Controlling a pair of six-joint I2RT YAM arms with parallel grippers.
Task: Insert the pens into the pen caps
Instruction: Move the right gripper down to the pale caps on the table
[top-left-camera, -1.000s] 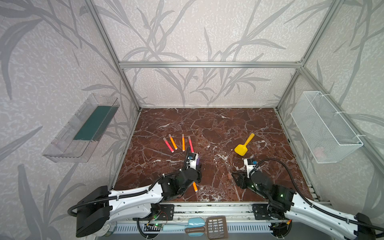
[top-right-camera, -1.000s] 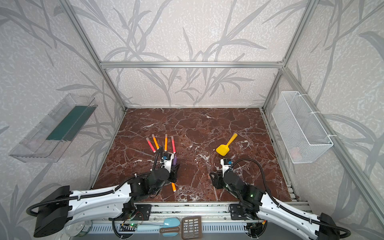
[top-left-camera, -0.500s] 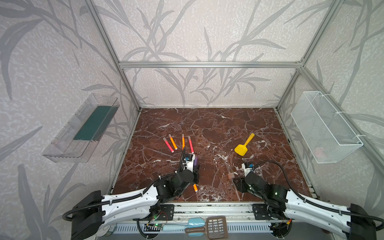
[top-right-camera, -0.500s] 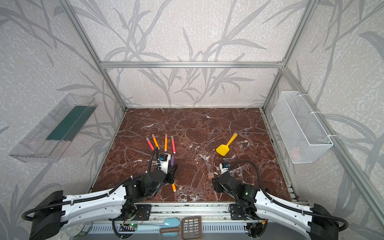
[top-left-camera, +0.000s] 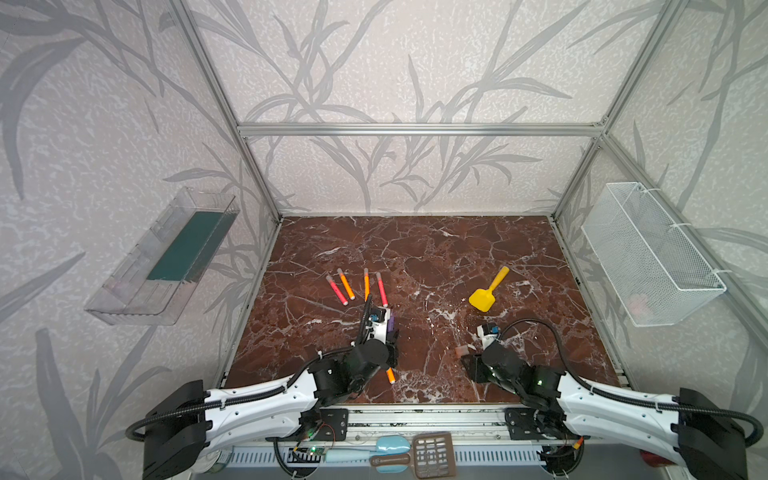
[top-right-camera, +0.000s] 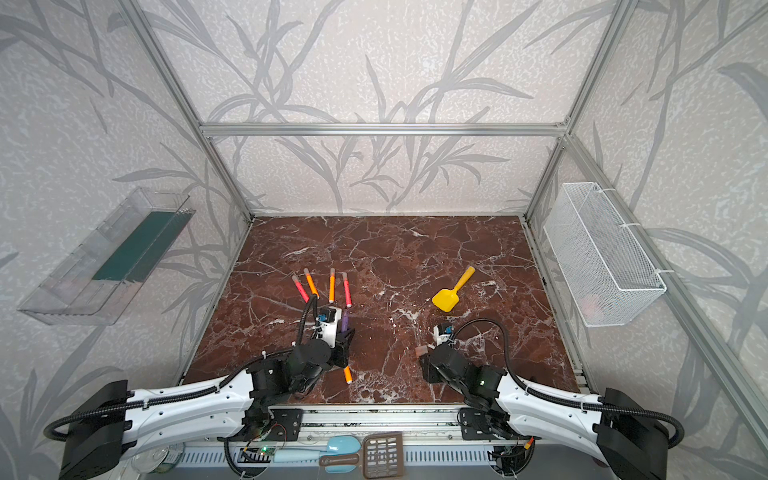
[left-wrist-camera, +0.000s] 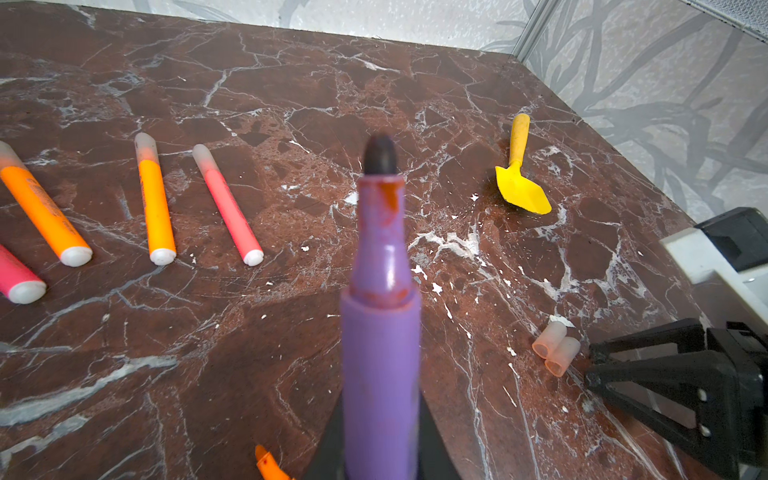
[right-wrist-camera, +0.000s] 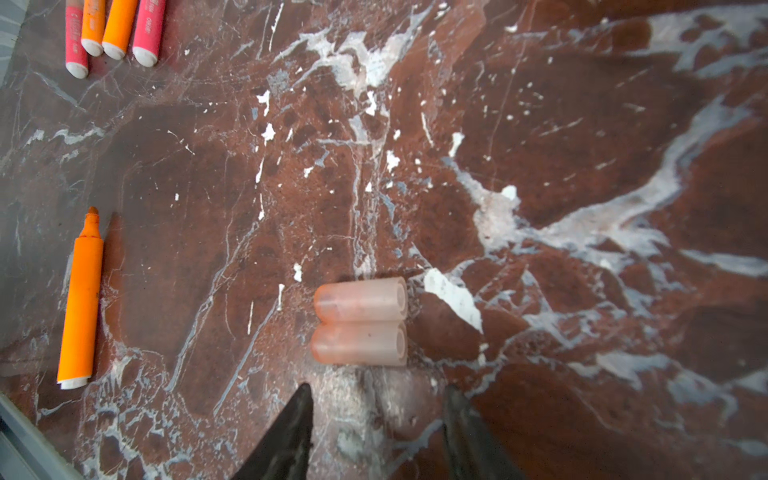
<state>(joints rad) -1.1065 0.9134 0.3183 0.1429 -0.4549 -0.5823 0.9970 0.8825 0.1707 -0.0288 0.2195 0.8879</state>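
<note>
In a top view, two caps (top-left-camera: 458, 352), tiny there, seem to lie just beside the right claw (top-left-camera: 468, 362) near the desk's (top-left-camera: 415, 249) front edge. The left claw (top-left-camera: 392, 340) is farther off.

Left wrist view: the left claw clenches a purple pen (left-wrist-camera: 380, 332), bare tip outward.

Right wrist view: the jaws are spread and empty. The caps are just ahead, lying lengthwise across the gap.

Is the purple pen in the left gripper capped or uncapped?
Uncapped: the purple pen shows its bare dark tip; two pen caps lie loose on the marble table.

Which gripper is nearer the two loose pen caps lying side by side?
Right. The right gripper sits just short of the pen caps, jaws open; the left gripper, shut on the purple pen, is well to their left.
</note>
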